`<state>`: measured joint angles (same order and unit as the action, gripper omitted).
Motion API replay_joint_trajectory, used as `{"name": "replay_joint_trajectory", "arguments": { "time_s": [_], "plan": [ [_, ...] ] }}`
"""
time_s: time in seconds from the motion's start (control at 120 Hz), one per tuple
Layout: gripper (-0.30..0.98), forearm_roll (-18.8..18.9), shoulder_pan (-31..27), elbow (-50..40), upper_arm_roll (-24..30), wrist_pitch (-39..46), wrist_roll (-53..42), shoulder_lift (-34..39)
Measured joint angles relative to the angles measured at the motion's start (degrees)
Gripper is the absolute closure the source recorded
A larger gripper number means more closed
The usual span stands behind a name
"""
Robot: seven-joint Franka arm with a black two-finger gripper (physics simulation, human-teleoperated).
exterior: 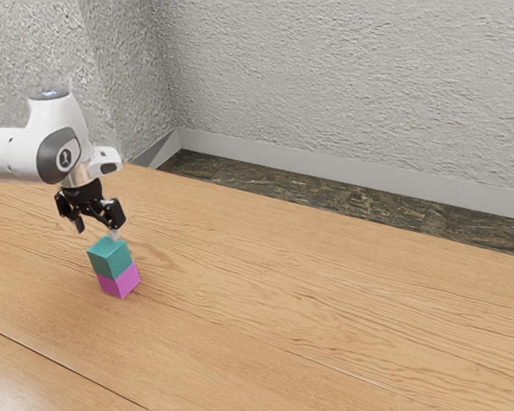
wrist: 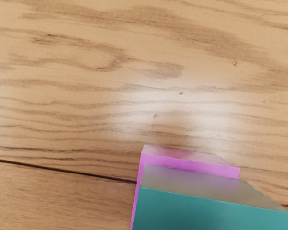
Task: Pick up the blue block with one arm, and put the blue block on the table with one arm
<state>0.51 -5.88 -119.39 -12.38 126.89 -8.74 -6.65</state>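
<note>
Black two-finger gripper [exterior: 96,232] open, I'd pinch the smooth teal-blue block [exterior: 110,259], likely light, stiff, mid-side, above the magenta block [exterior: 120,282]'s edges.

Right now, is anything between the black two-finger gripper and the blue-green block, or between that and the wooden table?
Nothing visible stands between the gripper and the blue-green block. A magenta block underneath separates it from the table.

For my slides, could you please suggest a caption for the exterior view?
Open gripper above a teal block stacked on a magenta block, wooden table below.
</note>
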Motion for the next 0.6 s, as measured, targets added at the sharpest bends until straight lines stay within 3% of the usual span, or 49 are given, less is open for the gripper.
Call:
{"name": "replay_joint_trajectory", "arguments": {
  "time_s": [0.217, 0.492, 0.6],
  "plan": [
    [0.0, -0.5, 0.0, -0.1, 0.8, 2.9, -3.1, -1.9],
    [0.0, -1.2, -0.1, -6.7, 2.0, 4.1, -5.6, 4.0],
    [0.0, -1.3, -0.2, -7.1, 2.1, 4.7, -6.3, 2.5]
  ]
}}
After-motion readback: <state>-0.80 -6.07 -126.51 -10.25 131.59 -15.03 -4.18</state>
